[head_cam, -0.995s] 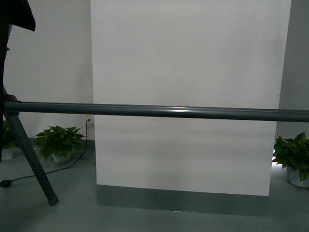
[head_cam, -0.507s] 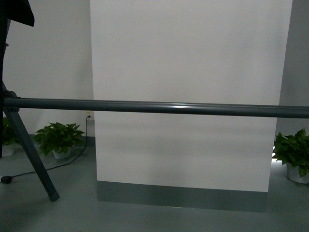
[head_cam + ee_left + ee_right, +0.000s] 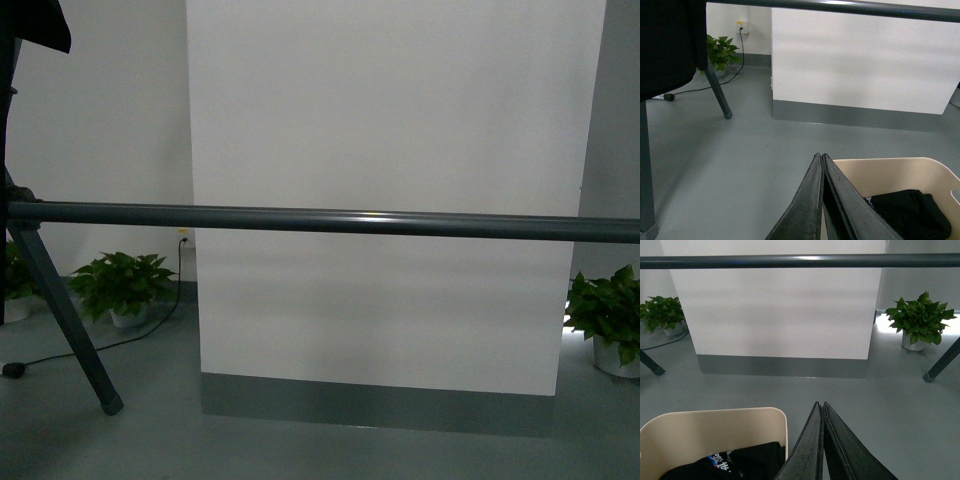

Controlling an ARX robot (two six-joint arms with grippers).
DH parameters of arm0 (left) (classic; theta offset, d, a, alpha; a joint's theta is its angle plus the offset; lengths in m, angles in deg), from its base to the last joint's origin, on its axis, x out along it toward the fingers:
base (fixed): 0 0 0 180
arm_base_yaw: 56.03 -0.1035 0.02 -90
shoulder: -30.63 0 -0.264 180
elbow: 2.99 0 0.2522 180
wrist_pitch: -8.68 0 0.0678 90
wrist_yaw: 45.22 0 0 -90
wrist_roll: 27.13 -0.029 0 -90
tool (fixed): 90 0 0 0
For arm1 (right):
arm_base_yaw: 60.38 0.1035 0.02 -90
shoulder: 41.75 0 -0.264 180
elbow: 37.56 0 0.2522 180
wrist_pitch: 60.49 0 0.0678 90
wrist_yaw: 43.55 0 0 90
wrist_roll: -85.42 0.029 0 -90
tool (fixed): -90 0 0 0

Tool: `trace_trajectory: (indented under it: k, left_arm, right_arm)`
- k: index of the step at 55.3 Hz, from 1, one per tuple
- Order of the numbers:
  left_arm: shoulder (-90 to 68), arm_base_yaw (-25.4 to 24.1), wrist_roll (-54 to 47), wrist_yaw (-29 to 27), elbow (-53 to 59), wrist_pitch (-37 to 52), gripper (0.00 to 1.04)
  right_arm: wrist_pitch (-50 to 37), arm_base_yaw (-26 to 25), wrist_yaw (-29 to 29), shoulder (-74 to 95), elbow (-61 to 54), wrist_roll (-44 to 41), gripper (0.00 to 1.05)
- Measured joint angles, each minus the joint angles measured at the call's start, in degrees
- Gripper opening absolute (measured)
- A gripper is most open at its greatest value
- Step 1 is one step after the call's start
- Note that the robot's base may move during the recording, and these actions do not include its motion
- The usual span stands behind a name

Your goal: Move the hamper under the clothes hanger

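Observation:
The clothes hanger's long dark grey bar [image 3: 330,220] crosses the front view, with a slanted leg [image 3: 65,320] at the left. The bar also shows in the left wrist view [image 3: 850,7] and the right wrist view [image 3: 790,261]. The beige hamper [image 3: 890,172] sits on the floor just short of the bar, with dark clothes [image 3: 912,215] inside; it shows only in the left and right wrist views [image 3: 715,427]. My left gripper [image 3: 820,156] is shut and empty by the hamper's left corner. My right gripper [image 3: 820,405] is shut and empty beside its right corner.
A white partition [image 3: 390,200] with a grey base stands behind the bar. Potted plants [image 3: 120,290] [image 3: 917,320] sit on the floor at both sides. A black cable [image 3: 60,355] runs on the floor at the left. Dark cloth [image 3: 667,45] hangs at the rack's left end.
The view has shifted slightly: the bar sits a little higher and the plants and floor lower edge have moved a touch. Little differs over the last half second.

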Motion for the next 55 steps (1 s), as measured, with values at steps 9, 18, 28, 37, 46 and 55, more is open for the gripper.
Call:
trace_trajectory:
  k: [9,18,28,37,46,55]
  left_arm:
    - [2.36,0.00,0.00,0.02,0.00,-2.40,0.03]
    - [11.34,0.00,0.02,0.02,0.00,-11.96,0.03]
    - [11.85,0.00,0.00,0.02,0.00,-12.31,0.03]
    - [11.91,0.00,0.00,0.02,0.00,-12.31,0.03]
    - [11.91,0.00,0.00,0.02,0.00,-12.31,0.03]
    - [11.91,0.00,0.07,0.02,0.00,-12.31,0.04]
  right_arm:
    - [2.43,0.00,0.00,-2.43,0.00,0.00,0.02]
    - [11.78,0.00,0.02,-9.68,0.02,0.00,0.02]
    - [13.11,0.00,0.04,-12.72,0.02,0.00,0.02]
    - [13.14,0.00,0.04,-12.76,0.02,0.00,0.02]
    - [13.16,0.00,0.04,-12.76,0.02,0.00,0.02]
    - [13.16,0.00,0.04,-12.76,0.02,0.00,0.02]
